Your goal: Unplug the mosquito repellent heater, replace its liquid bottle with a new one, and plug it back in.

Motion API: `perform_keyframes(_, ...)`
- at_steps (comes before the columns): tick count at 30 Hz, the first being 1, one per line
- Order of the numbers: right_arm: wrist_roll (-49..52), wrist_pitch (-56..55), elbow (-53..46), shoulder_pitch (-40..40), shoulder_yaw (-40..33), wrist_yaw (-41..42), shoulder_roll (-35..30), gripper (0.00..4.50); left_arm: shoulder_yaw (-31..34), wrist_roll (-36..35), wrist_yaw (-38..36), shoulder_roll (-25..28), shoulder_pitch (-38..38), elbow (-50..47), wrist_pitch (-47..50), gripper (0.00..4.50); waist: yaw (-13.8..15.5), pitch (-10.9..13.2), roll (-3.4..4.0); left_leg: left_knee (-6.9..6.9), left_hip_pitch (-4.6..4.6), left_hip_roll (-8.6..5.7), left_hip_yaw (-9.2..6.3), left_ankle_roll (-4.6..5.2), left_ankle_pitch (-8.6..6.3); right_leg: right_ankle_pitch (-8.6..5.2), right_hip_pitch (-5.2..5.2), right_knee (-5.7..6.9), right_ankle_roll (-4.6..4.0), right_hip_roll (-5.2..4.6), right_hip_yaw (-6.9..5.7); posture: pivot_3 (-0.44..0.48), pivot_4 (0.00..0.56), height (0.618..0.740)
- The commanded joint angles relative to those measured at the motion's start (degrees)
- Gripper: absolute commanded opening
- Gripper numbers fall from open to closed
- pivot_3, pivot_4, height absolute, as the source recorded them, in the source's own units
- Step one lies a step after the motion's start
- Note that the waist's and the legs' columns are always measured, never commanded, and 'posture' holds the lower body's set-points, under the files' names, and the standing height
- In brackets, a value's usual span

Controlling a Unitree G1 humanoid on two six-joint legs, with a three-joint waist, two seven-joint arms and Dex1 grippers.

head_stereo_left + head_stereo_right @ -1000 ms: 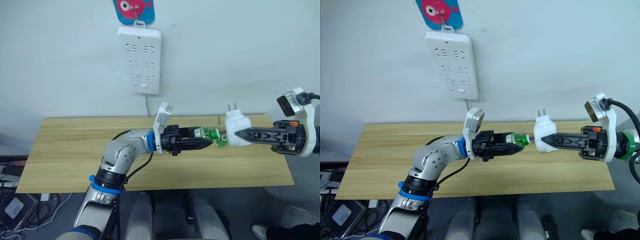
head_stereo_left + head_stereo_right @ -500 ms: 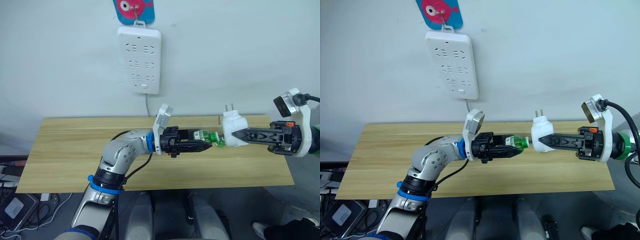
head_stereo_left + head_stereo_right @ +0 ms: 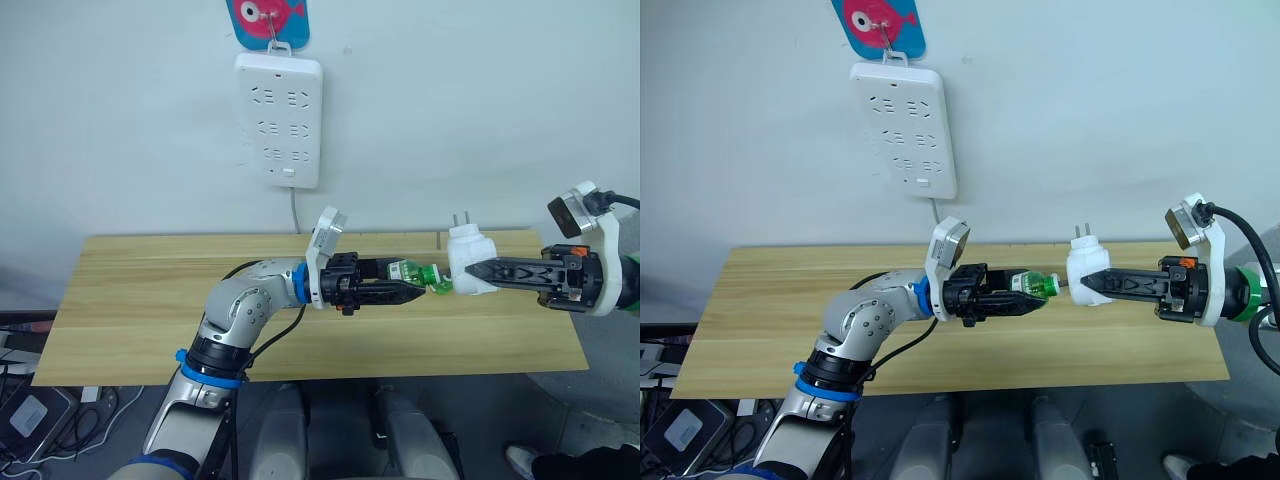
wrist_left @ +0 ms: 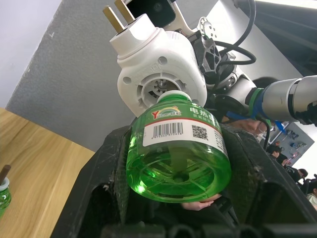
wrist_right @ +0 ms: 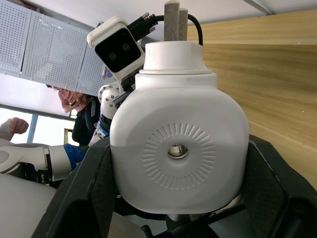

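The wooden worktop (image 3: 130, 290) runs below everything, and on the wall above its far edge hangs the white power strip (image 3: 279, 120), the landmark here, under a fish-shaped hook (image 3: 270, 20). Below and to the right of the power strip, in the air over the worktop, the two arms meet.

The right claw (image 3: 478, 273) is clamped on the mosquito repellent heater (image 3: 468, 262), unplugged, its two prongs pointing up, further right of the power strip than anything else in hand. The left claw (image 3: 412, 290) is clamped on the green liquid bottle (image 4: 177, 148), which lies directly below-right of the strip, its neck pointing toward the heater. In the left wrist view the bottle's neck sits at the heater's round socket opening; whether it has entered or merely touches the rim I cannot tell. A second green bottle (image 4: 3, 191) stands on the worktop, barely showing.

The step in hand looks like mating bottle to heater. The risks: if the neck is off-axis with the socket, pushing could cross the thread or jam it; both parts are held by smooth rounded surfaces, so twisting force may make either slip in its grip; a tilted bottle with an exposed wick could leak.
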Motion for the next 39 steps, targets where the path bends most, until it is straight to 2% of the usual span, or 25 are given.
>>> perform_keyframes(1, 1.4, -0.3, -1.4, -1.7, -0.1, 0.6, -0.2, 2.99, -1.0, -0.3, -1.5, -0.4, -0.8, -2.2, -0.8, 2.28, 0.0, 0.0, 0.00, 0.00, 0.00, 0.00, 0.00, 0.00, 0.00, 0.00, 0.00, 0.00, 0.00, 0.00, 0.00, 0.158, 0.289, 0.740)
perform_keyframes(15, 1.4, 0.1, -3.4, -3.0, 1.1, 5.2, -1.0, 2.99, -0.4, 1.3, -1.3, -1.6, -1.9, 0.3, -1.9, 2.28, 0.0, 0.0, 0.00, 0.01, 0.01, 0.00, 0.01, 0.00, 0.00, 0.00, 0.00, 0.01, 0.00, 0.00, 0.00, 0.152, 0.293, 0.740)
perform_keyframes(23, 1.4, -1.8, -3.9, -2.9, 2.0, 1.6, 0.1, 2.99, -0.6, 0.6, -1.7, -1.9, -2.0, -0.8, -1.4, 2.28, 0.0, 0.0, 0.00, 0.02, 0.00, 0.00, 0.00, 0.00, 0.00, 0.00, 0.00, 0.01, 0.00, 0.00, -0.01, 0.157, 0.293, 0.740)
perform_keyframes(39, 1.4, -0.8, -3.2, -1.2, 1.7, 1.7, -1.9, 2.99, 1.2, -0.5, -2.0, -1.9, -3.7, -1.1, 0.1, 2.28, 0.0, 0.0, 0.00, 0.02, 0.00, 0.00, 0.00, 0.00, 0.00, 0.00, 0.00, 0.02, 0.00, 0.00, 0.00, 0.161, 0.293, 0.740)
